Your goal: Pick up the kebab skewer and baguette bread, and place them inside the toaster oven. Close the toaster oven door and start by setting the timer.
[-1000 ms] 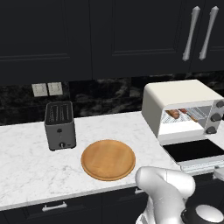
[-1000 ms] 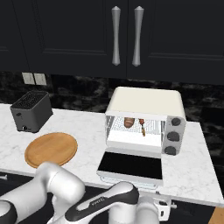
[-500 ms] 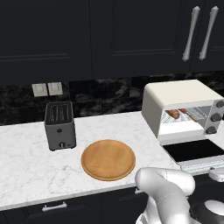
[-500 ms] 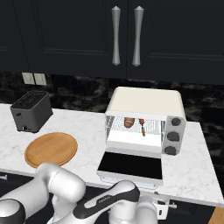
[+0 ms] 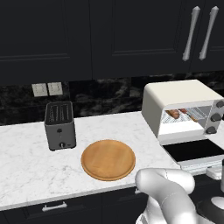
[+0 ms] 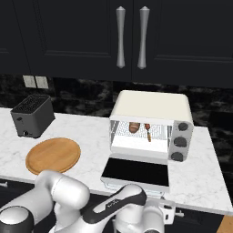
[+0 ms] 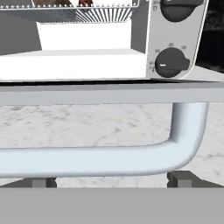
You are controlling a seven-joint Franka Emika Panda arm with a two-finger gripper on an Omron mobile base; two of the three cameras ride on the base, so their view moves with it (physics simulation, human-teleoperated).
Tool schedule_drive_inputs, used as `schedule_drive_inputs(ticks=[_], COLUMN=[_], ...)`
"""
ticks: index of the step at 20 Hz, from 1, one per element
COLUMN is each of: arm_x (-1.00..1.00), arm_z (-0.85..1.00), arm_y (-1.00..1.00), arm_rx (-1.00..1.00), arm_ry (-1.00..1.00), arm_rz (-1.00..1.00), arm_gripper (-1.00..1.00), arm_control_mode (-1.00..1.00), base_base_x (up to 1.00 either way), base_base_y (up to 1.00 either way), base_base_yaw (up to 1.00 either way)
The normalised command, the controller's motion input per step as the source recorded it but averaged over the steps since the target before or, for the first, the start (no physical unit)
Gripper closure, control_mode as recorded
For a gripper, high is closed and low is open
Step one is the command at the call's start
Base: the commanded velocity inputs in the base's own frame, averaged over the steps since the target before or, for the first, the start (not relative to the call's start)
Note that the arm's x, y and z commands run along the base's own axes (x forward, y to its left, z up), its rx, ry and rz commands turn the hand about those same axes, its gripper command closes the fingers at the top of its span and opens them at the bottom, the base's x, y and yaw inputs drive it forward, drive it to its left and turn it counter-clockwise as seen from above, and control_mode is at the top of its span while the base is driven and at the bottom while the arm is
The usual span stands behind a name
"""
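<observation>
The cream-white toaster oven (image 6: 152, 119) (image 5: 175, 105) stands on the counter at the right. Its toaster oven door (image 6: 135, 172) (image 5: 194, 151) hangs open, lying flat toward me. On the rack inside lie the baguette bread (image 6: 134, 127) (image 5: 173, 113) and, beside it, the kebab skewer (image 6: 148, 131) (image 5: 189, 115). In the hand view the door's silver bar handle (image 7: 109, 159) runs across close in front. My gripper (image 7: 111, 181) is open just below it. Both fingertips (image 7: 183, 178) stand wide apart and hold nothing. The dark timer knobs (image 7: 173, 63) sit on the oven's right.
A round wooden plate (image 5: 108, 159) (image 6: 53, 154) lies bare on the white marble counter (image 5: 26, 166). A dark grey slot toaster (image 5: 60, 125) (image 6: 32, 116) stands to its left. Dark cabinets with silver handles (image 6: 132, 36) hang above. My arm's white elbow (image 5: 168, 188) is low at the counter's front edge.
My wrist has shifted slightly up at the counter's front. The oven, its open door and the food inside have stayed put, and the gripper remains open.
</observation>
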Motion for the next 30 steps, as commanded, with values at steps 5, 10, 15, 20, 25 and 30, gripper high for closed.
schedule_drive_inputs(ticks=[5,10,15,20,25,30], arm_x=[0.13,0.0,0.0,0.0,0.12,0.25], arm_z=[0.0,0.08,0.22,0.4,0.39,0.3], arm_y=[0.0,0.0,0.0,0.0,0.02,0.04], arm_rx=[0.0,0.0,0.01,0.05,0.05,0.05], arm_ry=[0.0,-0.03,-0.07,-0.05,-0.03,0.0], arm_rz=[0.0,0.0,0.0,0.0,0.0,0.0], arm_gripper=[-1.0,-1.0,-1.0,-1.0,-1.0,-1.0], arm_control_mode=[-1.0,-1.0,-1.0,-1.0,-1.0,-1.0], base_base_x=[0.0,0.0,0.0,0.0,0.0,0.0], base_base_y=[0.0,0.0,0.0,0.0,0.0,0.0], base_base_yaw=[0.0,0.0,0.0,0.0,0.0,0.0])
